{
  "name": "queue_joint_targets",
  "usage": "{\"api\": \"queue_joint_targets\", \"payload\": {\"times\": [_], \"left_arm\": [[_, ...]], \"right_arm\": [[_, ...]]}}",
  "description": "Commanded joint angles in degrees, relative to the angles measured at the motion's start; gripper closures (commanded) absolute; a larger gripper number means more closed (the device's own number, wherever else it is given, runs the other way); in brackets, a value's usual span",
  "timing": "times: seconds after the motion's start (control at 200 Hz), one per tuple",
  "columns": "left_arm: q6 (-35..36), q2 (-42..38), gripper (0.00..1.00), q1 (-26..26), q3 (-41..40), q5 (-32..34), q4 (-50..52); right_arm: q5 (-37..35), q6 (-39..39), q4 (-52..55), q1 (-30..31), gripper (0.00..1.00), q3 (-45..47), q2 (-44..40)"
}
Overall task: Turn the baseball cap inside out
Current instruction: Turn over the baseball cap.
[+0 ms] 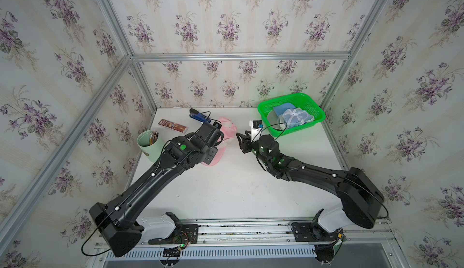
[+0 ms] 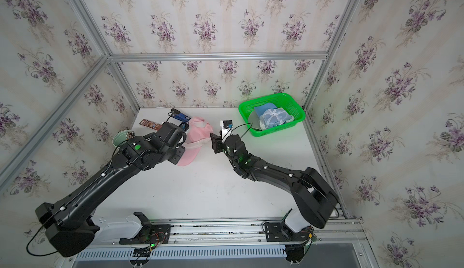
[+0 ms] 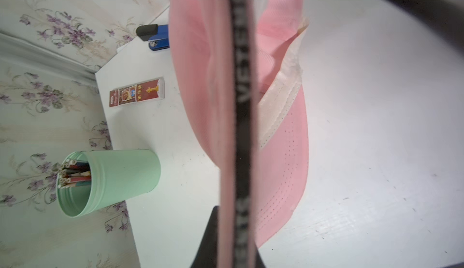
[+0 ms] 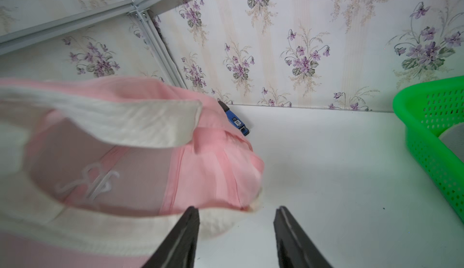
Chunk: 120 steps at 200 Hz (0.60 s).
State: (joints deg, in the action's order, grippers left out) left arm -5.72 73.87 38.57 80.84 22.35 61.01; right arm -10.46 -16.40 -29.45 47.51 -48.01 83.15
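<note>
Right wrist view: baseball cap [image 4: 213, 168], pinched by left gripper [image 3: 234, 229] over the table [image 4: 326, 178], looks light and floppy, so take its white sweatband [image 4: 125, 123] with your right gripper [image 4: 236, 229], agape and empty.

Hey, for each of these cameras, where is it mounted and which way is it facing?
Both top views: high over the near edge, looking down on the table; left arm and right arm show.
Left wrist: on the left arm, looking along the left gripper, jaws shut on the pink cap.
Right wrist: on the right arm, looking past the right gripper, jaws open, toward the back wall.
Shared: both wrist views show the cap and the blue stapler.
</note>
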Motion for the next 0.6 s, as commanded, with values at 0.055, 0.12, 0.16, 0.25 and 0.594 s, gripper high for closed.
{"api": "queue_joint_targets", "payload": {"times": [0.055,0.12,0.16,0.25,0.594], "left_arm": [[0.8,0.3,1.00,-0.4,1.2,2.5,-2.3],[4.0,0.1,1.00,-0.4,1.3,-0.3,-2.6],[7.0,-0.2,1.00,-0.3,0.9,-3.1,-2.9],[14.4,-0.8,1.00,1.0,0.2,-7.9,-2.4],[45.8,2.3,0.91,7.1,-4.2,4.5,-5.6]], "right_arm": [[2.3,5.0,6.9,-0.2,0.42,5.5,-8.1],[2.2,7.4,6.5,-1.5,0.38,7.6,-10.5],[3.8,9.2,6.9,-2.8,0.37,7.9,-11.2],[6.2,16.2,10.6,-4.6,0.36,6.4,-11.2],[23.4,38.5,19.8,-8.9,0.35,6.1,-18.1]]}}
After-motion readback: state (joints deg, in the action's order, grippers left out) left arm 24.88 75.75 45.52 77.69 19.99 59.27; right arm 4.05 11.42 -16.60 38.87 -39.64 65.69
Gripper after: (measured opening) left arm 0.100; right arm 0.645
